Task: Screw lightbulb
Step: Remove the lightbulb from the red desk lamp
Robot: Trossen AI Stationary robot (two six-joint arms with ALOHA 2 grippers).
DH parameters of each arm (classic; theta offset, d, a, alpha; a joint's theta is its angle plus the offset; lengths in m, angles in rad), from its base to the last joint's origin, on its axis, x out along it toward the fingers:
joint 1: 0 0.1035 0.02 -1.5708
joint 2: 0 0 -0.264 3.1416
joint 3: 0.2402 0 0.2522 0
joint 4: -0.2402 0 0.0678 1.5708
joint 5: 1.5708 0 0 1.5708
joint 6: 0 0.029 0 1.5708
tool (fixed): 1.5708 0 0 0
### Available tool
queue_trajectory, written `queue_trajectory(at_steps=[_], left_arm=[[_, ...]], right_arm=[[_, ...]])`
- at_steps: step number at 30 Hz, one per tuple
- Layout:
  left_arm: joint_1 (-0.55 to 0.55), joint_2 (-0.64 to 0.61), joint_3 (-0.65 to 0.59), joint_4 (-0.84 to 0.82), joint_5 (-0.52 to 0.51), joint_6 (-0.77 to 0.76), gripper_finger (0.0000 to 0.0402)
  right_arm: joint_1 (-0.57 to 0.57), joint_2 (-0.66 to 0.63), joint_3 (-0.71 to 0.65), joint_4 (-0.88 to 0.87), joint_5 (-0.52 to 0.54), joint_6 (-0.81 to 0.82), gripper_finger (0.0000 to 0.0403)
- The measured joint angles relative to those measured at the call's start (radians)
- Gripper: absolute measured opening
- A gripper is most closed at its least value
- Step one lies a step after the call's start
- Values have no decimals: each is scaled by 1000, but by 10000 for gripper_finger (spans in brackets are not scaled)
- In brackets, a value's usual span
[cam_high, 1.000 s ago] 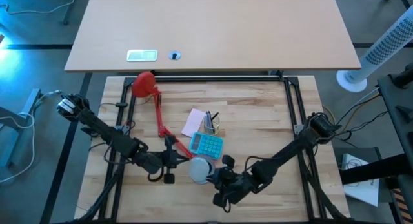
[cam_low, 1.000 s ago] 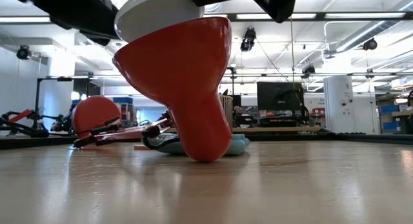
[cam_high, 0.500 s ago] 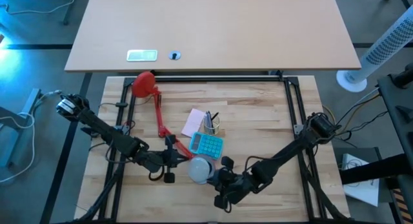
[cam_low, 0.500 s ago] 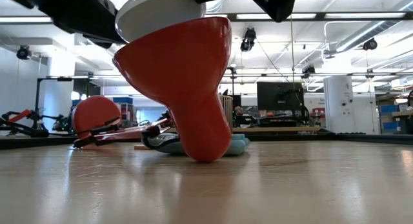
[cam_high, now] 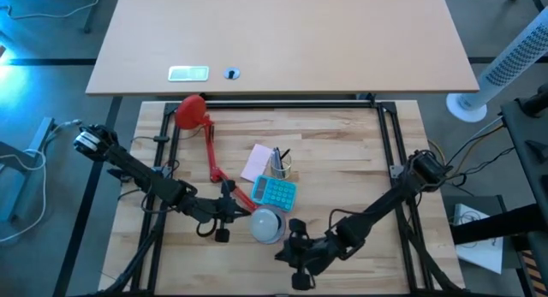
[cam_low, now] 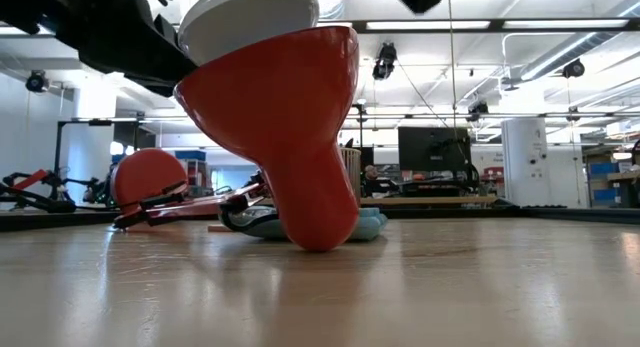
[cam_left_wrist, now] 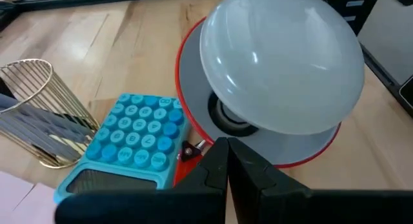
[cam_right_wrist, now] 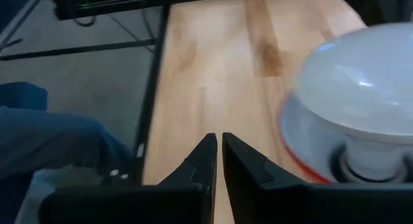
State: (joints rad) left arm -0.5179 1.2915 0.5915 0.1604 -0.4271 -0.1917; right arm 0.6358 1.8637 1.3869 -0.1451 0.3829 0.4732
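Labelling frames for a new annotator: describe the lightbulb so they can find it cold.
On the wooden table, follow the red lamp arm from its base toward the near edge, to the upturned red shade. The lightbulb is the white dome seated in that shade, beside the blue calculator.

From my station I see two slim, matte black jointed arms, each a chain of tubular links and bulkier rounded joint housings. The left arm (cam_high: 137, 170) has a pale silver-grey cylindrical cap at its shoulder end, toward nine o'clock; the right arm (cam_high: 377, 213) has a dark rounded shoulder housing toward three o'clock. Thin black cables trail near both shoulders. Each wrist camera shows a pair of black, wedge-shaped, angular plastic fingers tapering to points: the left gripper (cam_left_wrist: 227, 161) and the right gripper (cam_right_wrist: 215, 154), both smooth, without markings I can read.
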Motion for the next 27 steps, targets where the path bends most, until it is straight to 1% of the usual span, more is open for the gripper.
queue_trajectory(at_steps=[7,13,16,20,23,27], left_arm=[[13,-6,0,8,1,17,0],[53,-52,0,-45,0,19,0],[53,-66,0,-24,1,23,0],[63,-55,-4,-17,21,15,0],[71,-31,-7,-20,25,-1,0],[71,-1,-4,26,56,-1,0]], right_arm=[[2,0,-8,14,17,-29,18],[3,19,-27,38,116,10,18],[4,44,-27,112,118,-9,18],[4,94,-27,229,111,-78,18],[-6,113,-27,224,108,-81,18],[-7,111,-24,230,118,-79,18]])
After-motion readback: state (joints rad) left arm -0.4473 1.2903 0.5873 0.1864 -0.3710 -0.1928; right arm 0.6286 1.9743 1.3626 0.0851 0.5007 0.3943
